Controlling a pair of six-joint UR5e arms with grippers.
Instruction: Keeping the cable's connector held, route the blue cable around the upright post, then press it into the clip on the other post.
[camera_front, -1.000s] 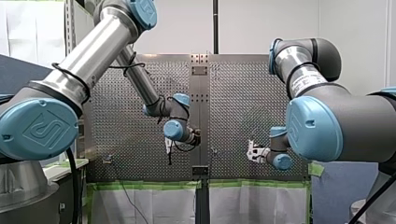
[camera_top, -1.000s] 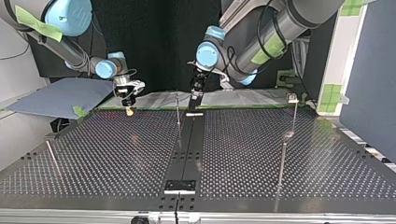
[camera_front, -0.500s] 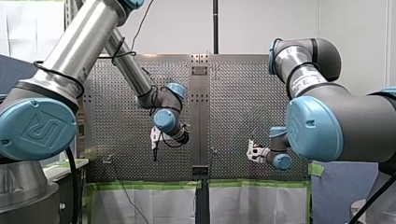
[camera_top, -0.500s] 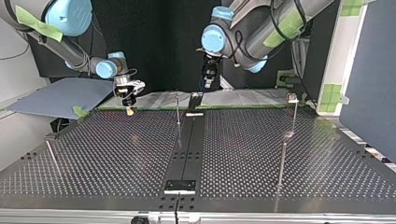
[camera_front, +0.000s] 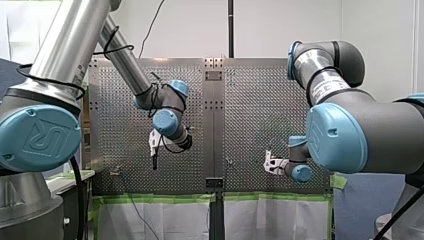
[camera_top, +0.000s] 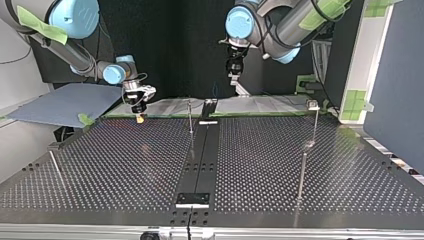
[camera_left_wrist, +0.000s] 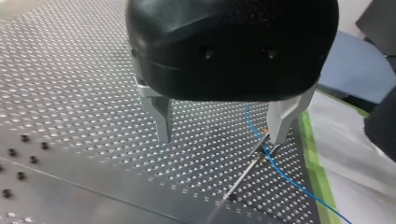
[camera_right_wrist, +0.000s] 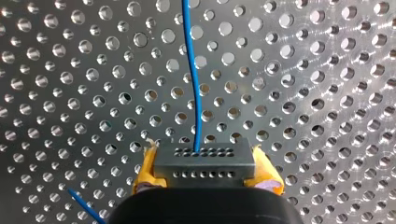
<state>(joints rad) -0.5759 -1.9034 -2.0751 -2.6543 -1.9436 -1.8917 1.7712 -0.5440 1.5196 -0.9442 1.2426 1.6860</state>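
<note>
In the right wrist view my right gripper (camera_right_wrist: 204, 175) is shut on the grey connector (camera_right_wrist: 204, 161), its yellow pads (camera_right_wrist: 145, 169) on both sides. The blue cable (camera_right_wrist: 194, 79) runs straight ahead from it over the perforated plate. My left gripper (camera_left_wrist: 222, 135) is open, with nothing between its metal fingers (camera_left_wrist: 161, 116). Below it the blue cable (camera_left_wrist: 280, 170) crosses the clip head of a thin post (camera_left_wrist: 262, 148). In the top view my left gripper (camera_top: 233, 79) hangs high above the table's far edge, and my right gripper (camera_top: 139, 118) stays low at the left.
A thin upright post (camera_top: 190, 117) stands near the dark centre strip (camera_top: 200, 160). More posts rise at the right (camera_top: 315, 107), right front (camera_top: 302, 167) and left front (camera_top: 56, 167). Green tape (camera_front: 160, 198) lines the plate's edge. A blue-grey board (camera_top: 65, 102) lies at the far left.
My left arm has lifted away from the centre strip, moving up and to the top view's right, leftward in the front view. My right arm has stayed still.
</note>
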